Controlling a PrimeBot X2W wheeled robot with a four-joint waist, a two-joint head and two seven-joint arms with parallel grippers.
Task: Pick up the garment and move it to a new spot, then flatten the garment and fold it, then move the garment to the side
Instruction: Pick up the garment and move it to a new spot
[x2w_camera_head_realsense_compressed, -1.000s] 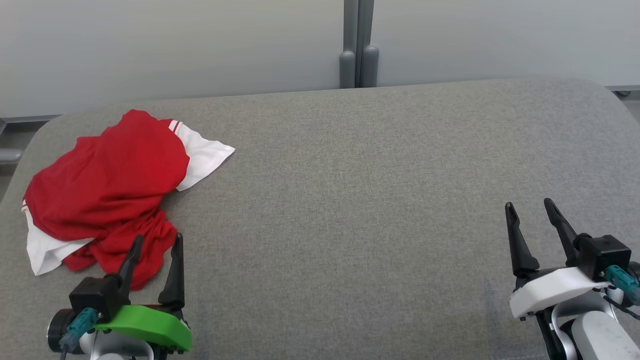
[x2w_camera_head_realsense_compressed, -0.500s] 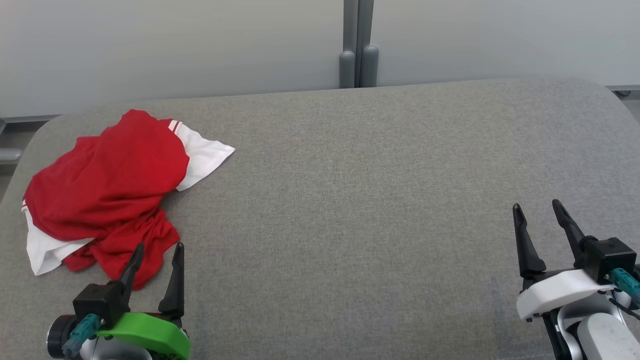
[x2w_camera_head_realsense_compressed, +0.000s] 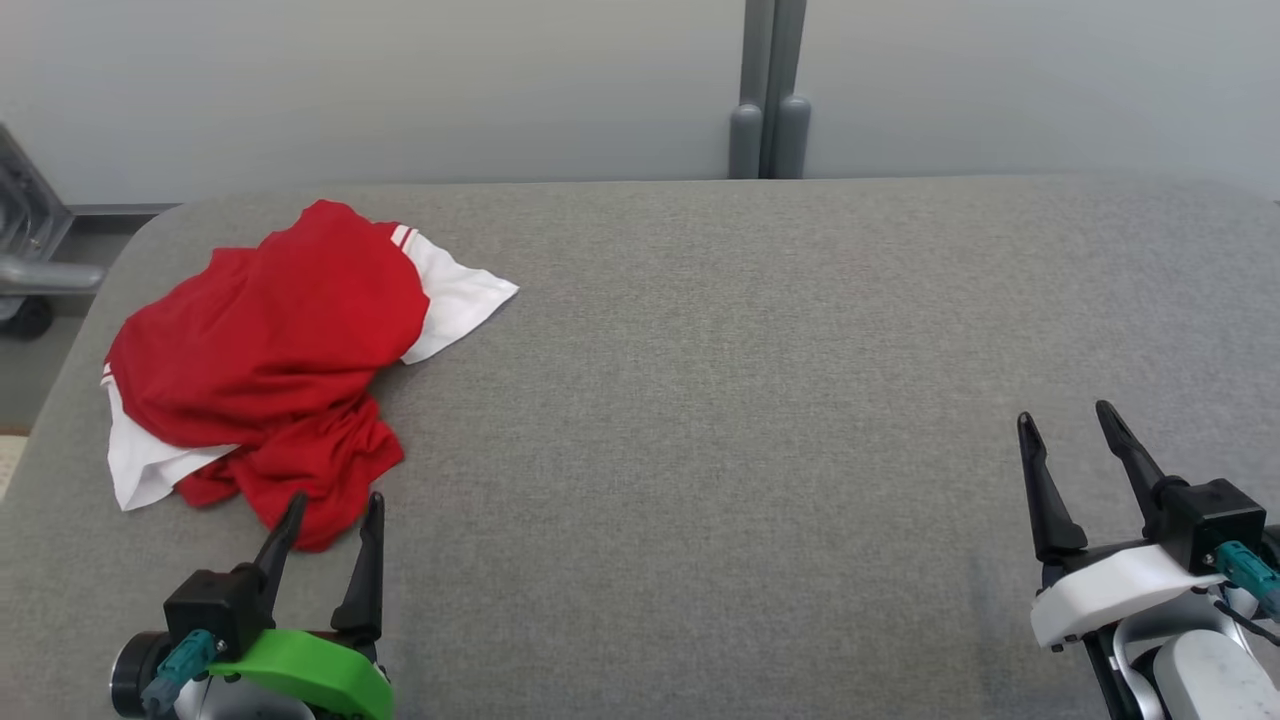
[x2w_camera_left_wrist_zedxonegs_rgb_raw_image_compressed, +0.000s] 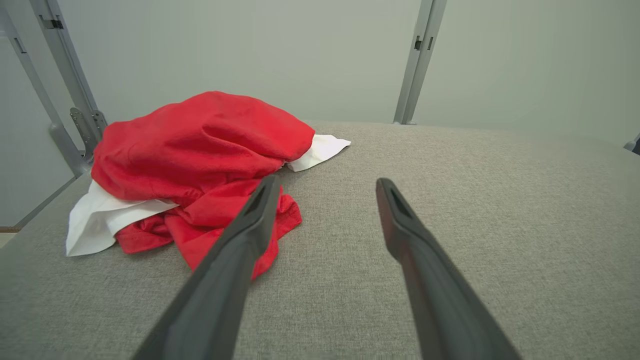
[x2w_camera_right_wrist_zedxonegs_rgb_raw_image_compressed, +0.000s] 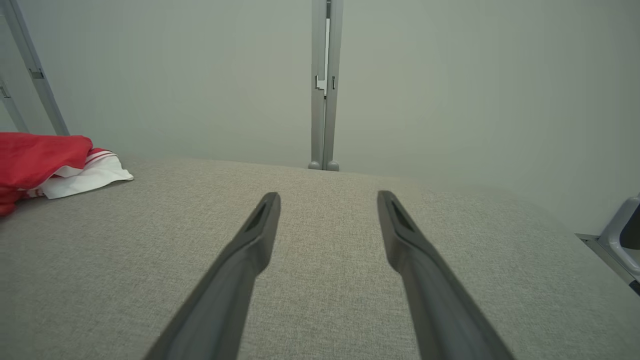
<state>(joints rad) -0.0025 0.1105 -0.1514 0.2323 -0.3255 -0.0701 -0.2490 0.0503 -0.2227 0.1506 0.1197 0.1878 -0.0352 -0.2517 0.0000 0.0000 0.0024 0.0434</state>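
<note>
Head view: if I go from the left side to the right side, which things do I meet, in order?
garment → post → right end effector. The left end effector overlaps the garment sideways, so it is left out.

A grey fabric surface (x2w_camera_head_realsense_compressed: 700, 400) meets pale panels (x2w_camera_head_realsense_compressed: 400, 80) and a grey post (x2w_camera_head_realsense_compressed: 750, 140).

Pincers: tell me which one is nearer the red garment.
The left pincer, on the green mount: its tips sit by the garment's near edge; the white-mounted right pincer stands far away.
</note>
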